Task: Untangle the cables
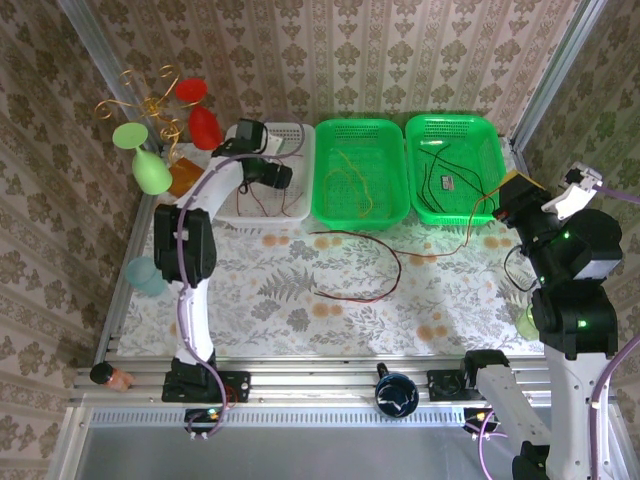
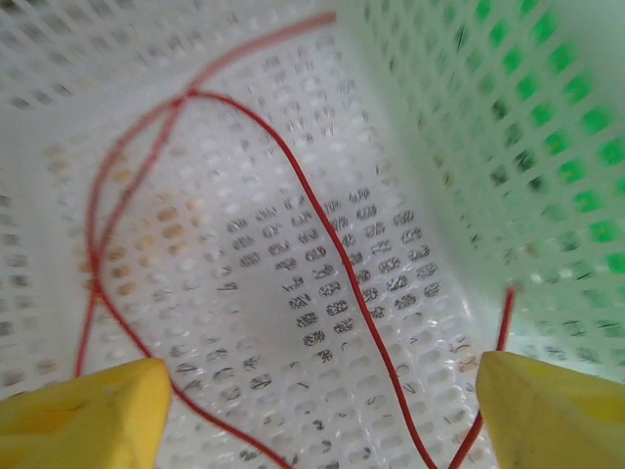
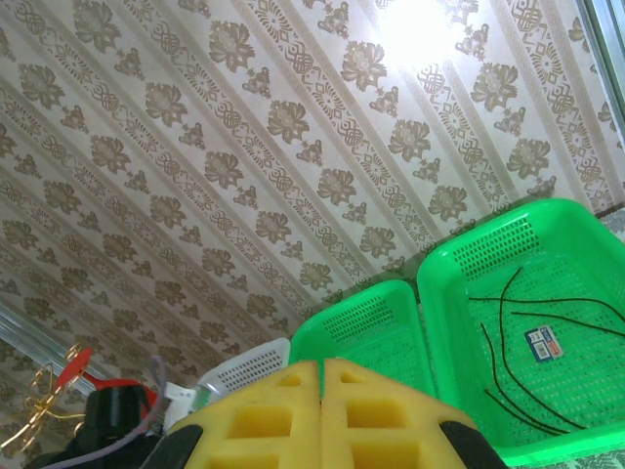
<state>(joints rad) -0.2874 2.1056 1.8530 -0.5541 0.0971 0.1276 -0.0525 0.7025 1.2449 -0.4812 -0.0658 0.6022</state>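
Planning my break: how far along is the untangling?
Done, apparently: a red cable lies in the white basket, a yellow-olive cable in the middle green basket, black cables in the right green basket. In hand: an orange-red cable; the left gripper is open over the white basket, the right gripper shut on that cable. Left: a second red cable sprawls across the table.

A robot lab staged like a home: wallpaper panels (image 1: 400, 50) and floral tablecloth (image 1: 280, 290) boxed in an aluminium frame (image 1: 320, 381)

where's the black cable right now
In the top view the black cable lies inside the rightmost green basket at the far right of the table, beside a small label.
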